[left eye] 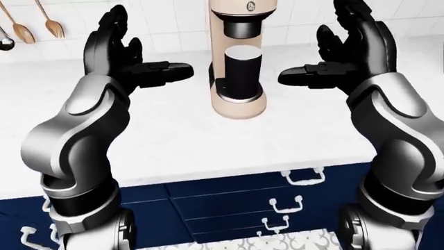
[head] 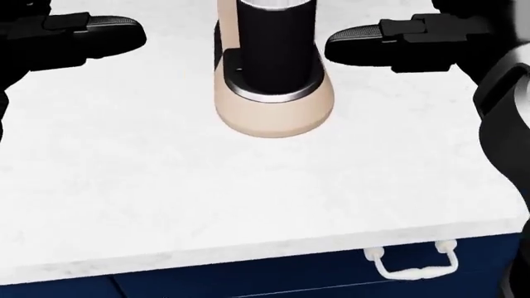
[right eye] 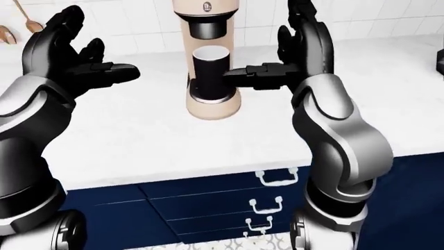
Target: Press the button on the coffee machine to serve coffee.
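The white marbled stone countertop (head: 166, 186) fills most of the head view and runs across all three views above navy blue drawer fronts (left eye: 229, 195) fitted with white bail handles (left eye: 303, 177). A white tiled wall (left eye: 173, 21) rises along the top of the eye views, with wooden spoons (left eye: 21, 23) hanging at the upper left of the left-eye view.

The beige, round-based coffee machine (left eye: 237, 62) stands upright on the countertop near the wall, at the centre of the left-eye view, between the two hands. A black cylindrical cup with a white inside (left eye: 241, 70) sits on its drip platform under the black spout (left eye: 243, 28). A small dark round button (left eye: 250, 6) shows on the machine's upper face; neither hand touches it.

The black five-finger left hand (left eye: 121, 54) is raised left of the machine, its fingers spread, holding nothing. The black five-finger right hand (left eye: 347, 49) mirrors it on the right, fingers likewise spread and empty, its thumb pointing toward the cup. Both hands stand apart from the machine.
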`<state>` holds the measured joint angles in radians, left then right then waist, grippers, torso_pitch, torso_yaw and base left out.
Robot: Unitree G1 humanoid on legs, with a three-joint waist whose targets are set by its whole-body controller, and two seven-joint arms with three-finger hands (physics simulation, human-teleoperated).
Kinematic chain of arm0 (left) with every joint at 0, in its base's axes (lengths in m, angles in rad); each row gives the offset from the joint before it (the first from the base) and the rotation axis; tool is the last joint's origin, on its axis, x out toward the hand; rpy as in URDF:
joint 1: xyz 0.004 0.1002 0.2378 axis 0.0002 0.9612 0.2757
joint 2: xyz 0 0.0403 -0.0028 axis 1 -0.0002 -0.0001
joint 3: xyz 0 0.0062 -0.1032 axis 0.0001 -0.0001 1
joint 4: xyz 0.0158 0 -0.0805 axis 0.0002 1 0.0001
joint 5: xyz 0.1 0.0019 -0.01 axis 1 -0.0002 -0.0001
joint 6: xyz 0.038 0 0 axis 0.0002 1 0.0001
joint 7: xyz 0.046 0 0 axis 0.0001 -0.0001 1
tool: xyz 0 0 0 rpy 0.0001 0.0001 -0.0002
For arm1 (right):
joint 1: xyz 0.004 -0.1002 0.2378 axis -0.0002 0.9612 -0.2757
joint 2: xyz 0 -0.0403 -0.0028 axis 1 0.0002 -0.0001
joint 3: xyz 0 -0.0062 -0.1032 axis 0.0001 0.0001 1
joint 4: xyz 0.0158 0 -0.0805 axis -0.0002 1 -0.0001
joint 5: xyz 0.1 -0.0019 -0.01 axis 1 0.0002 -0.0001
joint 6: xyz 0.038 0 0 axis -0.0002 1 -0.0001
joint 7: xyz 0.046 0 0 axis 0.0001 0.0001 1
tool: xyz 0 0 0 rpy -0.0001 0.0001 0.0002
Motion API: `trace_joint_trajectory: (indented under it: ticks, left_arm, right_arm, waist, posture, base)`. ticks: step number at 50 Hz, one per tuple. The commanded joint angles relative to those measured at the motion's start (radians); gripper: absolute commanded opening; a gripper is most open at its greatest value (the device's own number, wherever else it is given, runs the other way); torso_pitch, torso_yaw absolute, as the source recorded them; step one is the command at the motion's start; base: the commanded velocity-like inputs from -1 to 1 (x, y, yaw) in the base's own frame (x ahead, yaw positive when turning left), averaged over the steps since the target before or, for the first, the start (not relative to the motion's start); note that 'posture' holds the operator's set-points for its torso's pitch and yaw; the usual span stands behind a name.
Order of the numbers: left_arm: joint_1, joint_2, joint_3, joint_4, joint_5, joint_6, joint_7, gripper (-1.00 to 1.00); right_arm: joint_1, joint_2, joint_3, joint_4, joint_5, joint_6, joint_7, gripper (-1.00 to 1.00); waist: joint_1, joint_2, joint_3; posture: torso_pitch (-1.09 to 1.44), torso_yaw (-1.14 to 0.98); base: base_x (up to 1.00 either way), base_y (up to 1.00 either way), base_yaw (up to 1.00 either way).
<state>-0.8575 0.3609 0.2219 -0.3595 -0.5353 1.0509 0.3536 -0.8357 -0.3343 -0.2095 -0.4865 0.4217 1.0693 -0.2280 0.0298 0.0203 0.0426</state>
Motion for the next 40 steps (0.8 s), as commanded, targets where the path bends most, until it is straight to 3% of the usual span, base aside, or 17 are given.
trace_joint_trajectory:
  ticks: [1,3,4,5,7,8,15,18,19,28,29,30,32,35,36,39,40]
  left_arm:
    - [-0.037,0.012,0.017,-0.034,0.004,-0.032,0.004,1.0]
    - [-0.035,0.011,0.015,-0.029,0.007,-0.038,0.002,1.0]
    - [-0.035,0.011,0.015,-0.031,0.006,-0.036,0.002,1.0]
    - [-0.036,0.011,0.016,-0.031,0.005,-0.036,0.002,1.0]
    - [-0.038,0.011,0.017,-0.031,0.004,-0.034,0.004,1.0]
    - [-0.038,0.011,0.017,-0.032,0.004,-0.033,0.004,1.0]
    - [-0.037,0.012,0.018,-0.034,0.002,-0.032,0.004,1.0]
    - [-0.036,0.012,0.016,-0.03,0.004,-0.037,0.003,1.0]
    - [-0.037,0.012,0.016,-0.028,0.004,-0.038,0.002,1.0]
    - [-0.037,0.012,0.016,-0.03,0.005,-0.035,0.003,1.0]
    - [-0.036,0.012,0.016,-0.032,0.005,-0.034,0.004,1.0]
    - [-0.036,0.011,0.015,-0.033,0.005,-0.034,0.004,1.0]
    - [-0.036,0.012,0.016,-0.032,0.005,-0.035,0.003,1.0]
    - [-0.034,0.011,0.012,-0.027,0.009,-0.042,0.0,1.0]
    - [-0.035,0.011,0.014,-0.028,0.009,-0.039,0.0,1.0]
    - [-0.034,0.01,0.013,-0.028,0.01,-0.039,0.0,1.0]
    - [-0.034,0.01,0.013,-0.027,0.011,-0.04,-0.001,1.0]
  right_arm:
    - [-0.031,-0.01,-0.002,-0.026,0.001,-0.019,0.006,1.0]
    - [-0.029,-0.01,-0.004,-0.023,-0.004,-0.022,0.008,1.0]
    - [-0.031,-0.01,-0.005,-0.022,-0.006,-0.022,0.007,1.0]
    - [-0.031,-0.01,-0.006,-0.023,-0.006,-0.02,0.006,1.0]
    - [-0.029,-0.009,-0.008,-0.02,-0.007,-0.025,0.008,1.0]
    - [-0.029,-0.01,-0.007,-0.02,-0.009,-0.025,0.008,1.0]
    - [-0.033,-0.007,-0.008,-0.017,-0.018,-0.007,-0.006,1.0]
    - [-0.035,-0.005,-0.007,-0.021,-0.016,-0.001,-0.006,1.0]
    - [-0.028,-0.003,-0.003,-0.014,-0.02,-0.012,-0.001,1.0]
    - [-0.024,-0.007,-0.003,-0.02,-0.024,-0.025,0.007,1.0]
    - [-0.028,-0.006,-0.005,-0.024,-0.023,-0.012,0.003,1.0]
    - [-0.031,-0.005,-0.006,-0.026,-0.023,-0.008,0.0,1.0]
    - [-0.029,-0.004,-0.008,-0.024,-0.024,-0.014,0.002,1.0]
    - [-0.029,-0.005,-0.006,-0.024,-0.026,-0.018,0.005,1.0]
    - [-0.03,-0.005,-0.007,-0.024,-0.026,-0.019,0.005,1.0]
    - [-0.032,-0.004,-0.011,-0.022,-0.024,-0.015,-0.001,1.0]
    - [-0.032,-0.004,-0.012,-0.022,-0.023,-0.014,-0.001,1.0]
  waist:
    - [-0.013,0.009,-0.033]
    - [-0.016,-0.009,-0.032]
    - [-0.009,-0.023,-0.005]
    - [-0.003,-0.035,0.008]
    - [0.001,-0.088,0.003]
    - [-0.01,-0.057,0.007]
    - [-0.025,-0.027,-0.004]
    - [-0.038,0.017,-0.014]
    - [-0.036,0.002,-0.006]
    - [-0.027,-0.014,-0.018]
    - [-0.02,-0.009,-0.039]
    - [-0.001,-0.007,-0.03]
    - [-0.014,-0.009,-0.026]
    - [-0.025,-0.013,-0.048]
    - [-0.02,-0.023,-0.024]
    - [-0.005,-0.063,-0.006]
    - [-0.003,-0.033,-0.009]
  posture:
    - [0.0,0.0]
    - [0.0,0.0]
    - [0.0,0.0]
    - [0.0,0.0]
    - [0.0,0.0]
    - [0.0,0.0]
    - [0.0,0.0]
    - [0.0,0.0]
    - [0.0,0.0]
    - [0.0,0.0]
    - [0.0,0.0]
    - [0.0,0.0]
    - [0.0,0.0]
    - [0.0,0.0]
    - [0.0,0.0]
    - [0.0,0.0]
    - [0.0,0.0]
  base:
    - [-0.06,0.0,0.67]
    - [0.0,0.0,0.18]
    - [0.0,0.0,0.0]
    - [0.0,0.0,0.0]
    - [0.0,0.0,0.0]
    - [0.0,0.0,0.0]
    - [0.0,0.0,0.0]
    - [0.0,0.0,0.0]
    - [0.0,0.0,0.0]
    - [0.0,0.0,0.0]
    - [0.0,0.0,0.21]
    - [-0.07,0.0,1.0]
    - [-0.07,0.0,1.0]
    - [-0.03,0.0,0.51]
    - [0.0,0.0,0.0]
    - [0.0,0.0,0.0]
    - [0.0,0.0,0.0]
